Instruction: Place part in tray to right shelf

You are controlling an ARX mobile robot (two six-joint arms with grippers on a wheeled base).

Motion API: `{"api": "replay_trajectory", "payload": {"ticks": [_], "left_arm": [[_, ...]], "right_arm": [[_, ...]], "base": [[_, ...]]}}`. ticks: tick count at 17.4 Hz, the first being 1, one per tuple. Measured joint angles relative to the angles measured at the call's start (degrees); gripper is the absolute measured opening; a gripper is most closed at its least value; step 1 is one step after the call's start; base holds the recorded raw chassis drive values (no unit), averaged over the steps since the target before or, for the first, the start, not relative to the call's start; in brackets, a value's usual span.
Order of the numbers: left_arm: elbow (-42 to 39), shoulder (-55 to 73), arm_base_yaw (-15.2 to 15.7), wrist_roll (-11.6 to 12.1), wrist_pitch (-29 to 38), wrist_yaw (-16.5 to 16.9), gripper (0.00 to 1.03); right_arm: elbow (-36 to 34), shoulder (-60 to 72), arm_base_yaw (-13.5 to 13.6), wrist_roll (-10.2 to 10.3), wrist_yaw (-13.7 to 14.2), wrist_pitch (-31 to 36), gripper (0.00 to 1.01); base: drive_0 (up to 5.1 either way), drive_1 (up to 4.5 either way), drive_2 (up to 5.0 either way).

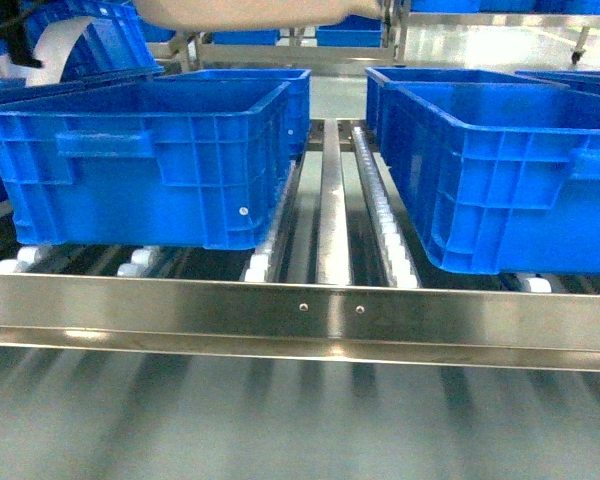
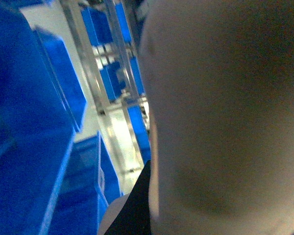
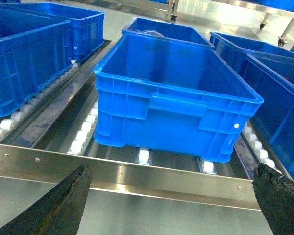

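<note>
The beige tray (image 2: 220, 112) fills the right side of the left wrist view, pressed against one black finger (image 2: 134, 208) of my left gripper (image 2: 149, 200), which is shut on it. In the head view the tray's pale underside (image 1: 250, 12) hangs at the top edge, above the crates. The part is out of view. The right shelf shows its shiny front rail (image 1: 300, 310) and white rollers (image 1: 385, 225). My right gripper (image 3: 174, 196) is open just in front of that rail (image 3: 137, 171), with nothing between its dark fingers.
Two big blue crates stand on the rollers, one left (image 1: 150, 165) and one right (image 1: 500, 180), with a gap of rollers between them. More crates (image 3: 34, 49) sit behind and beside. The right wrist view faces one empty crate (image 3: 171, 98).
</note>
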Motion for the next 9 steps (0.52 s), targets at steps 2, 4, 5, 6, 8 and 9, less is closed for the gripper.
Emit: {"api": "replay_trajectory", "payload": {"ticks": [2,4,5,6,8,9], "left_arm": [[0.76,0.0,0.87,0.85,-0.79,-1.29,0.15],[1.88,0.04,2.03,1.92,-2.75,-3.3,0.15],[2.21,0.07,2.32,2.32,-3.37,-3.69,0.15],[2.84,0.26,2.89,3.19,-4.26,-4.35,0.15],[4.61,0.98,4.0,4.83,-5.81,-5.68,0.15],[6.91,2.1,4.94,6.73,-7.04,-6.88,0.15]], "right_arm": [[0.0,0.0,0.0,0.0,0.0,0.0,0.98],[0.0,0.0,0.0,0.0,0.0,0.0,0.98],[0.0,0.0,0.0,0.0,0.0,0.0,0.98],[0.0,0.0,0.0,0.0,0.0,0.0,0.98],[0.0,0.0,0.0,0.0,-0.02,0.0,0.98],[0.0,0.0,0.0,0.0,0.0,0.0,0.98]], "base": [[0.0,0.0,0.0],[0.0,0.0,0.0],[0.0,0.0,0.0],[0.0,0.0,0.0],[0.0,0.0,0.0],[0.0,0.0,0.0]]}}
